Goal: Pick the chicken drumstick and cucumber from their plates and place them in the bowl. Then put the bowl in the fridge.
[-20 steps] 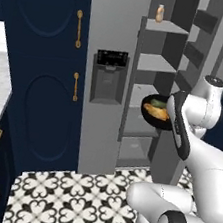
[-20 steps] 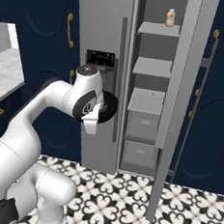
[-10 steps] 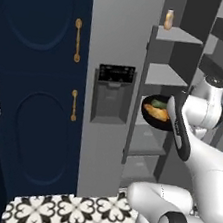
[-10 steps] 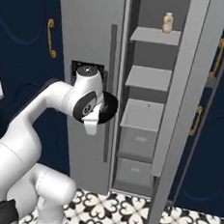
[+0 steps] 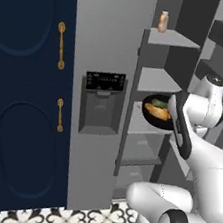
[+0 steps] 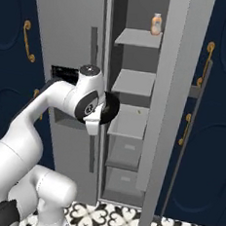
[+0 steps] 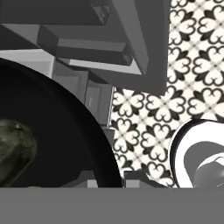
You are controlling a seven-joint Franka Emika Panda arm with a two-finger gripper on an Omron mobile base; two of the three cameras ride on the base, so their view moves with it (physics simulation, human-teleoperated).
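Your gripper (image 5: 172, 118) stays clamped on the bowl (image 5: 156, 115), level so cucumber (image 5: 160, 102) and drumstick (image 5: 156, 111) ride into the fridge (image 5: 156, 82)

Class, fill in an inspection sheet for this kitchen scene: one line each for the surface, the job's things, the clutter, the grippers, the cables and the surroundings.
Surface: grey fridge shelves, bare apart from the top one; patterned black-and-white floor below.
Job's things: black bowl held in the air at the open fridge, level with the middle shelves; cucumber and chicken drumstick lie inside it.
Clutter: one small bottle upright on the top shelf.
Grippers: gripper shut on the bowl's rim.
Cables: nothing seen.
Surroundings: navy cabinets with gold handles on both sides; dark dispenser panel in the closed fridge door.
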